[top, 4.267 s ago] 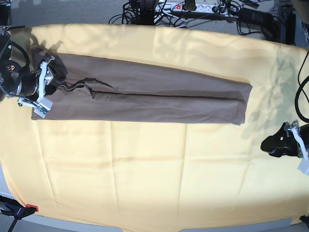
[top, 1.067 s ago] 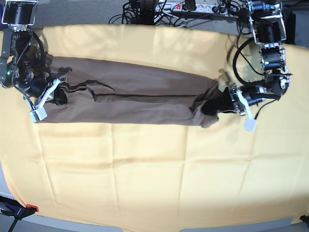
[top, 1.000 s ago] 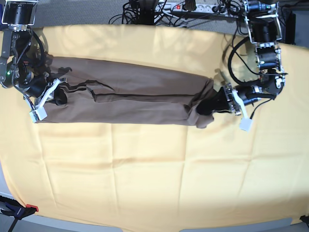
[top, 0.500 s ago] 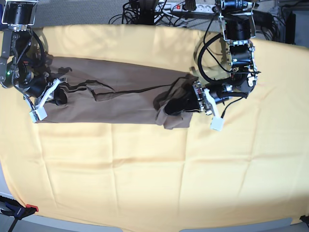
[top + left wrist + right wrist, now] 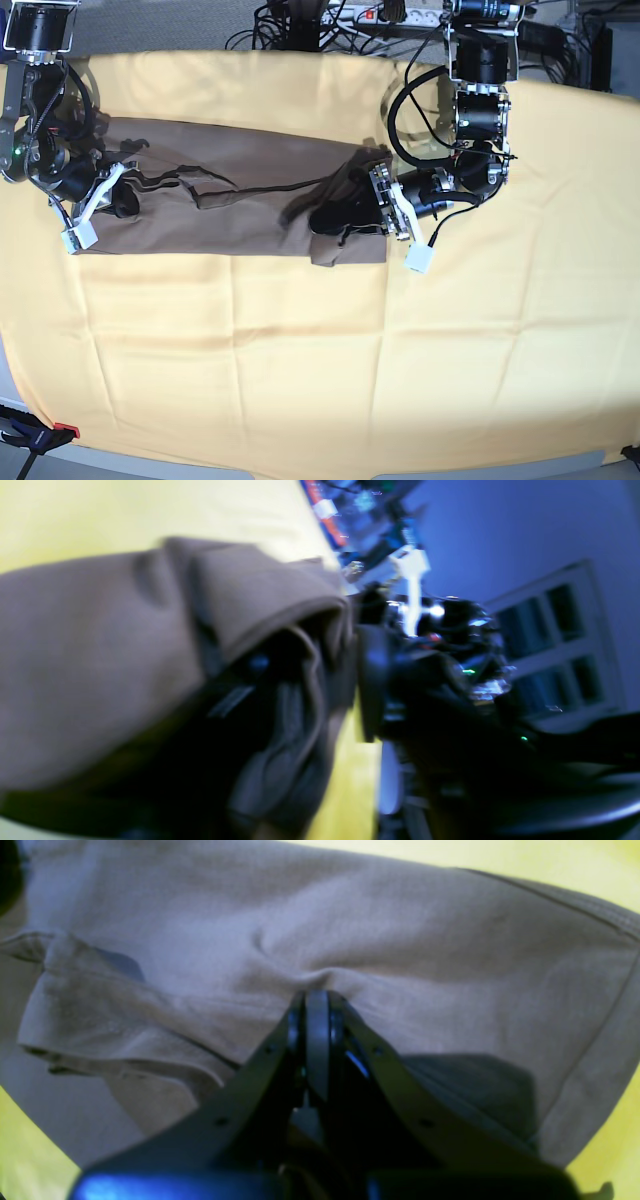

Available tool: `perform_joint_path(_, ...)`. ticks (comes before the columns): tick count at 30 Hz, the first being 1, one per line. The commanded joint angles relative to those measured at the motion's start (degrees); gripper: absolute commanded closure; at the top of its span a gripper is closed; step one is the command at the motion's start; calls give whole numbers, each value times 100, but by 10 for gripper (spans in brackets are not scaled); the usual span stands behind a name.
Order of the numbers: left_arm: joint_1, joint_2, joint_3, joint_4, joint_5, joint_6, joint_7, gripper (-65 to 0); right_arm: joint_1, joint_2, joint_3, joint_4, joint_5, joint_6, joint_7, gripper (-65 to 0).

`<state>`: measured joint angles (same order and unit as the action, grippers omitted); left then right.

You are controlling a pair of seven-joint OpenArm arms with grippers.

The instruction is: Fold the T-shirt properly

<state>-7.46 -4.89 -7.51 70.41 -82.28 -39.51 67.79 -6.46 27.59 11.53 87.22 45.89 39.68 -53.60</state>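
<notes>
Left gripper [image 5: 330, 217] has dragged the T-shirt [image 5: 230, 190] hem farther leftward

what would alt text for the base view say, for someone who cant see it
Seen from above, a brown T-shirt folded into a long strip lies on a yellow cloth. The left gripper is at the shirt's bunched, folded-over end, and the right gripper is shut on the other end. Cables run along the far edge.
</notes>
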Motion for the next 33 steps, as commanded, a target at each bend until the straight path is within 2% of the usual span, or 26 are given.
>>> perform_joint_path(1,-111,26,0,83,-254,-49,2,-381,59,68,11,31,17,32,-131,0)
perform_joint_path(3,-114,26,0,83,-262,-49,13,-412,59,68,11,31,28,32,-151,0)
perform_joint_path(5,-114,26,-2,83,-272,-35,15,-412,61,70,11,31,37,32,-151,-64)
perform_joint_path(8,-98,31,0,83,-272,184,140,-412,61,70,11,31,42,32,-149,-131)
perform_joint_path(10,-101,24,-2,83,-272,138,339,-412,61,70,11,31,66,32,-149,-142)
perform_joint_path(12,-101,-4,-22,83,-272,-49,463,-397,70,85,15,35,133,32,-138,-142)
perform_joint_path(13,-101,-7,-48,83,-272,-49,474,-352,114,87,24,48,251,32,-142,-142)
perform_joint_path(14,-101,-7,-85,83,-272,-49,472,-272,170,85,57,61,413,32,-149,-150)
perform_joint_path(16,-101,-9,-251,83,-272,-49,476,-24,337,85,144,142,693,32,-149,-188)
perform_joint_path(17,-98,-9,-374,83,-272,-49,476,0,439,85,214,219,758,32,-149,-211)
perform_joint_path(22,-98,-181,-1110,83,-272,-49,472,0,839,90,804,535,811,32,-343,-341)
perform_joint_path(26,-103,-590,-1532,83,-272,-49,468,0,977,87,1582,535,811,-2,-848,-363)
perform_joint_path(28,-98,-844,-1685,83,-272,-49,468,0,916,94,2020,533,813,-258,-1021,-363)
perform_joint_path(33,-98,-1482,-1886,83,-272,-49,468,0,238,90,2732,531,820,-800,-1032,-363)
